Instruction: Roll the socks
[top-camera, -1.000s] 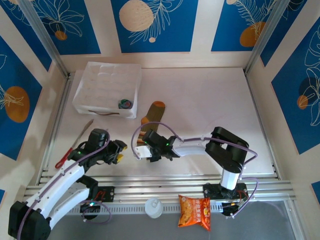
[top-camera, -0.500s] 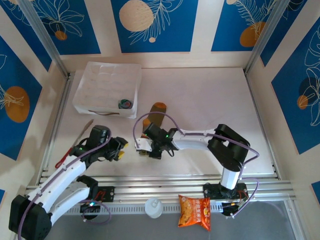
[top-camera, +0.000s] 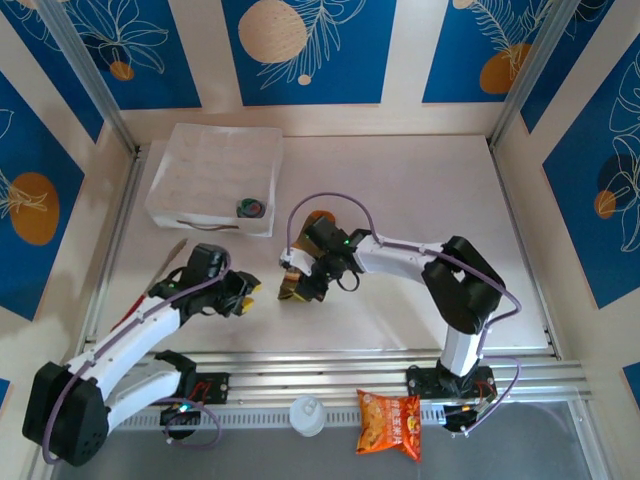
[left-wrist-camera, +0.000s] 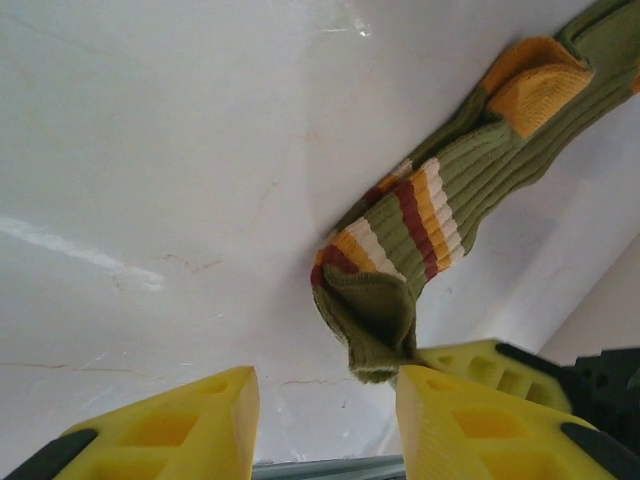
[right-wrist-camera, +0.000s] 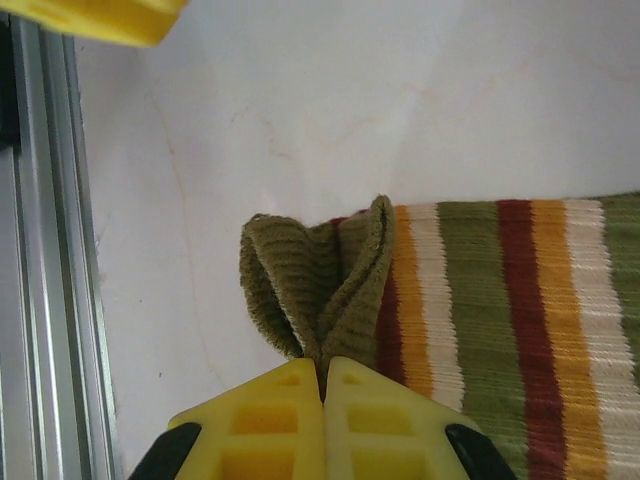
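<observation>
Two robot arms meet over an olive-brown sock (left-wrist-camera: 440, 200) lying on a white table (top-camera: 420, 200).

The sock lies near the middle of the table, just to the near right of a white tray (top-camera: 200, 170). It has an orange heel and bands of white, orange and dark red. Its cuff end is folded back on itself and points toward the near edge. The right gripper (right-wrist-camera: 323, 385) has its yellow fingers pressed together, pinching that folded cuff. The left gripper (left-wrist-camera: 325, 420) sits just to the left of it with its fingers spread apart and nothing between them. The cuff lies just beyond the gap, close to its right finger. A small dark round bundle (top-camera: 249, 207), too small to identify, sits in the tray's near right corner. An orange snack packet (top-camera: 390, 423) lies past the near rails.
</observation>
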